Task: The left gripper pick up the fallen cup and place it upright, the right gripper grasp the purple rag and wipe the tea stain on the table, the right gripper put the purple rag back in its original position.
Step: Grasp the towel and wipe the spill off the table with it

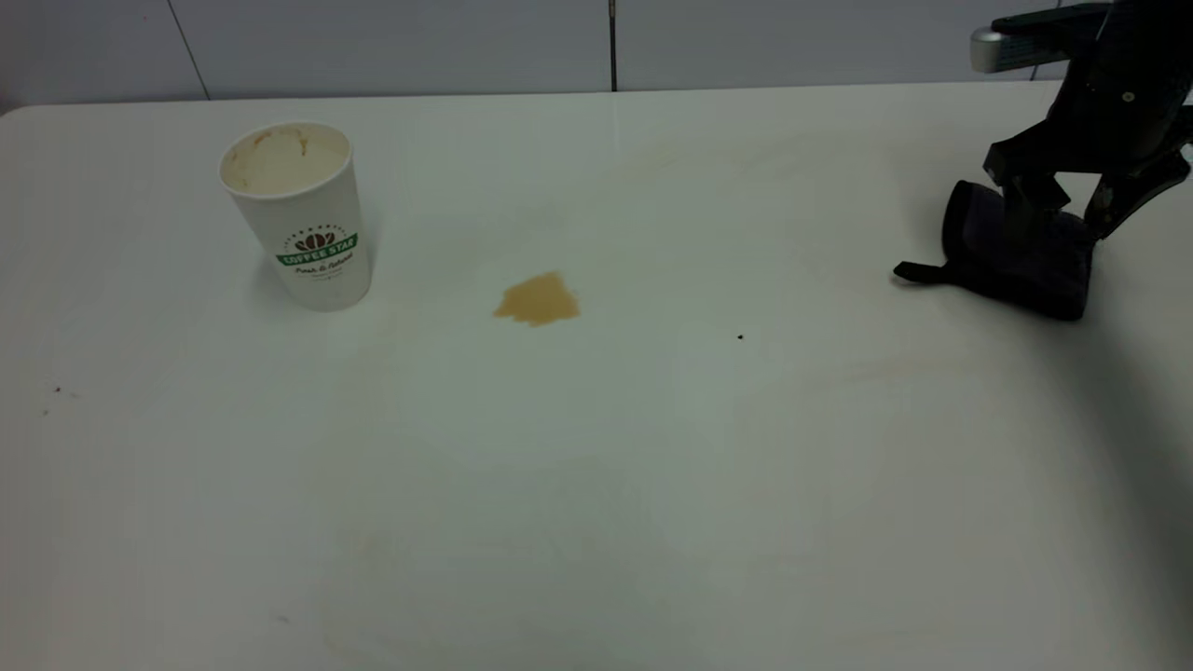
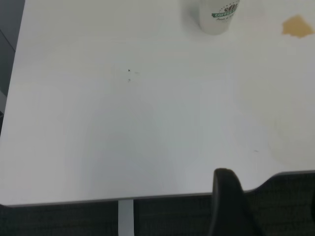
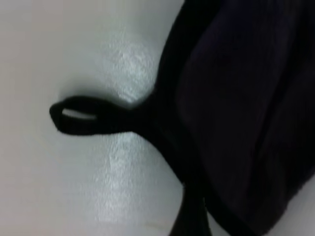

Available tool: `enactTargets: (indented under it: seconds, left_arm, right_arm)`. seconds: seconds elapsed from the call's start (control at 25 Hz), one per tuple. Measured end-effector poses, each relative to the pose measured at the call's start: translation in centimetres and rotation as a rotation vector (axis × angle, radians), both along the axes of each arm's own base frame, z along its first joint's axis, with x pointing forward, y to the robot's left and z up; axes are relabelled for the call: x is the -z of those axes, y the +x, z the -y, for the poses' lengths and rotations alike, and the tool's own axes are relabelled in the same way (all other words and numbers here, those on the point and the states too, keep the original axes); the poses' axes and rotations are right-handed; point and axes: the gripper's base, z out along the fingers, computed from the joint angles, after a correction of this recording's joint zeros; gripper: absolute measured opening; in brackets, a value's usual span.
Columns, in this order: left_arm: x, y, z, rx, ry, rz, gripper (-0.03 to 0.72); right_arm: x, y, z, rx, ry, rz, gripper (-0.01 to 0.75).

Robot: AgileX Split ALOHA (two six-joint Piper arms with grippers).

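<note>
The cup [image 1: 303,216] stands upright at the table's [image 1: 596,485] far left, mouth up, its inside stained tan; its base also shows in the left wrist view [image 2: 218,14]. The tea stain [image 1: 538,300] lies right of the cup, mid-table, and also shows in the left wrist view [image 2: 298,26]. The purple rag [image 1: 1021,256] lies bunched at the far right, its black loop tab [image 1: 918,272] pointing left. My right gripper [image 1: 1062,224] is down over the rag, wide open. In the right wrist view the rag [image 3: 246,108] fills most of the right half. My left gripper [image 2: 230,199] is back beyond the table's near edge.
A tiny black speck [image 1: 740,336] lies right of the stain. Small dark specks [image 1: 58,390] sit near the left edge. A grey wall runs behind the table.
</note>
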Motion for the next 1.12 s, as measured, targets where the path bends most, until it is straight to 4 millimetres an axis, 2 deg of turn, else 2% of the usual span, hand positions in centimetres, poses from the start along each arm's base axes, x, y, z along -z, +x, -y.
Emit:
enactTargets:
  seconds: [0.24,0.44,0.52,0.64,0.72,0.8,0.84,0.92,1.12]
  left_arm:
    - [0.0,0.0,0.0,0.0,0.0,0.0,0.434]
    - [0.0,0.0,0.0,0.0,0.0,0.0,0.434]
    - [0.0,0.0,0.0,0.0,0.0,0.0,0.434]
    - [0.0,0.0,0.0,0.0,0.0,0.0,0.434]
    - [0.0,0.0,0.0,0.0,0.0,0.001,0.434]
    - [0.0,0.0,0.0,0.0,0.0,0.001,0.433]
    - [0.0,0.0,0.0,0.0,0.0,0.001,0.433]
    - [0.0,0.0,0.0,0.001,0.001,0.001,0.433]
    - [0.0,0.0,0.0,0.001,0.001,0.001,0.433]
  right_arm:
    - [1.6,1.6,-1.1,-0.029,0.01,0.019,0.655]
    - [3.6,1.9,-1.4,-0.031,0.015,0.009,0.623]
    - [3.8,1.9,-1.4,-0.027,0.02,0.004,0.585]
    - [3.9,1.9,-1.8,0.0,0.055,-0.002,0.472]
    - [4.0,1.9,-2.1,0.024,0.089,-0.005,0.356]
    - [4.0,1.9,-2.9,0.021,0.119,-0.003,0.206]
    - [4.0,1.9,-3.5,0.013,0.137,-0.002,0.137]
    - [3.9,1.7,-5.1,-0.019,0.176,-0.003,0.08]
    - [4.0,0.3,-11.8,-0.187,0.271,-0.044,0.077]
